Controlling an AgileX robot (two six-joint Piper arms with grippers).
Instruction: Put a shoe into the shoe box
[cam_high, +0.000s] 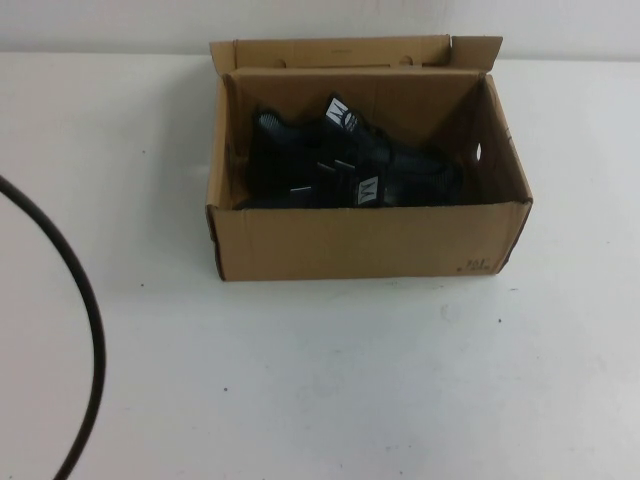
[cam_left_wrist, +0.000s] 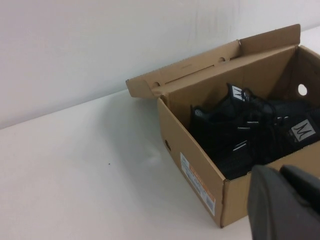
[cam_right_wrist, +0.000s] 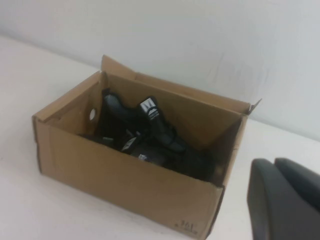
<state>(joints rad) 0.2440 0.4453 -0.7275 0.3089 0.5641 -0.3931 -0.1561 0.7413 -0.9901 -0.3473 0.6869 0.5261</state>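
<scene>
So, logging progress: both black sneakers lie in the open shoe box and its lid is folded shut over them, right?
Not quite: the shoe box lid stands open, as the high view shows. Both sneakers do lie inside. The left tool and right tool sit apart from the box.

Shoe box: on the table, toward its far middle, lid flap open at the back.
Shoes: 2 inside the box; the shoe in front, the other shoe behind it.
Cable: hanging above the table, front left, well apart from the box.
Left gripper: off to the box's left.
Right gripper: off to the box's right.
</scene>
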